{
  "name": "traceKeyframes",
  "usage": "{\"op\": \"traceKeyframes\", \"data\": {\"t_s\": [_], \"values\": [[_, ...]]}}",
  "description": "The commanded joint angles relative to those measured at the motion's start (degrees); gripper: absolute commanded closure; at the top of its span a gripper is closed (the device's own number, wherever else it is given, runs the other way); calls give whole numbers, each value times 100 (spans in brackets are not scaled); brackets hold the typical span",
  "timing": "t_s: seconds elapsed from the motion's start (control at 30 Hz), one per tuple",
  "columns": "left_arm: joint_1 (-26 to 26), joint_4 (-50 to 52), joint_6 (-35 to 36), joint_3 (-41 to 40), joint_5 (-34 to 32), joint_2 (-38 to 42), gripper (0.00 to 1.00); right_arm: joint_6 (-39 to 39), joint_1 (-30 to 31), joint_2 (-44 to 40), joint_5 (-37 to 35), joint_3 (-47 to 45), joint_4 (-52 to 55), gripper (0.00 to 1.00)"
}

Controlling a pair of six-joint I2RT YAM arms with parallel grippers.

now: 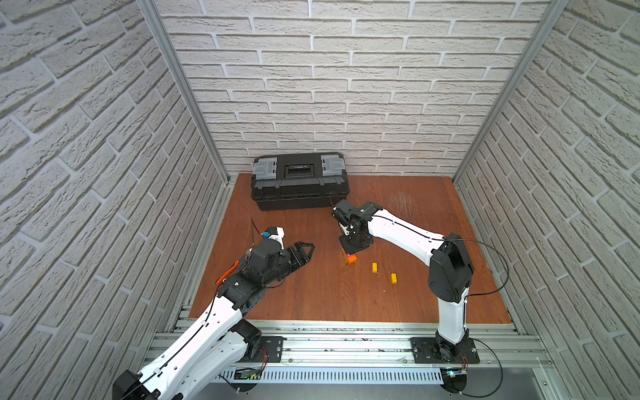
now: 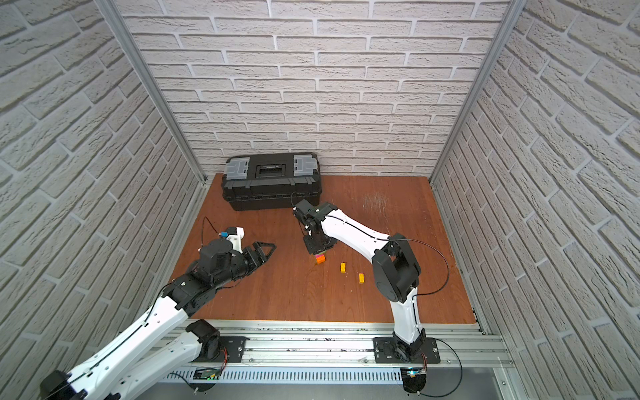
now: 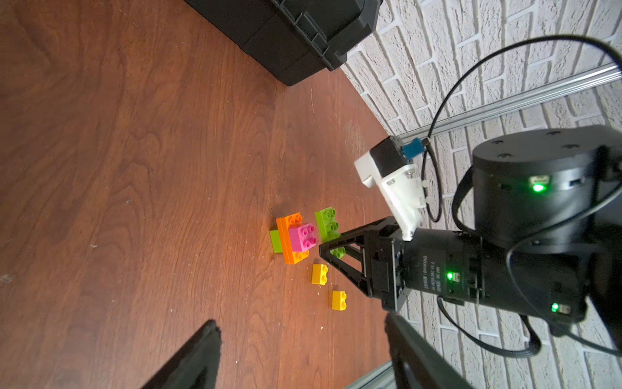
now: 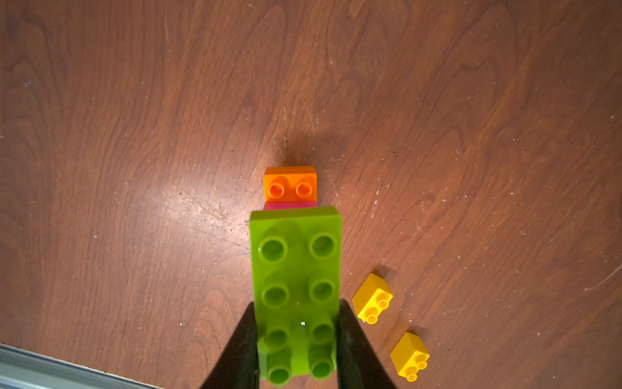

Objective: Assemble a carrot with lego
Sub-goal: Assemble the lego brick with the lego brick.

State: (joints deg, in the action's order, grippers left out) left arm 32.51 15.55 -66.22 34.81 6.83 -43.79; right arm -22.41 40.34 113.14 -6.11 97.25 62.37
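My right gripper (image 4: 298,340) is shut on a long lime-green lego brick (image 4: 296,269), studs up. It holds the brick just above the carrot clump (image 3: 292,239), which is an orange brick (image 4: 290,184) with a pink brick (image 3: 303,237) on top and a short lime-green brick (image 3: 276,240) beneath. In the left wrist view the held brick (image 3: 328,225) stands apart from the pink one. Both top views show the clump (image 1: 350,258) (image 2: 320,259) under my right gripper (image 1: 349,247) (image 2: 317,251). My left gripper (image 1: 308,254) (image 2: 268,252) (image 3: 303,357) is open and empty, off to the clump's left.
Two tiny yellow bricks (image 1: 374,267) (image 1: 393,278) lie loose to the right of the clump (image 4: 373,298) (image 4: 410,355). A black toolbox (image 1: 299,181) (image 2: 272,181) stands closed at the back wall. An orange-handled tool (image 1: 227,273) lies behind my left arm.
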Motion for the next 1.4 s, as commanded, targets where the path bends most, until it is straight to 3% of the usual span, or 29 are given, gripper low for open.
{"op": "traceKeyframes", "data": {"t_s": [0.0, 0.37, 0.67, 0.83, 1.13, 1.37], "values": [[-28, -2, 93, 104, -76, -87, 21, -219, 62, -198, 83, -145, -14, 98], [-26, -153, 156, 280, 0, -446, 29, -255, 115, -20, 92, -97, -27, 98], [-15, -348, 113, 334, 170, -629, 45, -202, 133, 302, 60, -79, -34, 98], [24, -403, 92, 333, 220, -727, 48, -157, 136, 397, -7, -6, 3, 98], [85, -404, 69, 308, 218, -769, 49, -88, 127, 462, -44, 158, 92, 95], [106, -389, 61, 321, 210, -798, 46, -31, 130, 504, -48, 224, 179, 83]]}}
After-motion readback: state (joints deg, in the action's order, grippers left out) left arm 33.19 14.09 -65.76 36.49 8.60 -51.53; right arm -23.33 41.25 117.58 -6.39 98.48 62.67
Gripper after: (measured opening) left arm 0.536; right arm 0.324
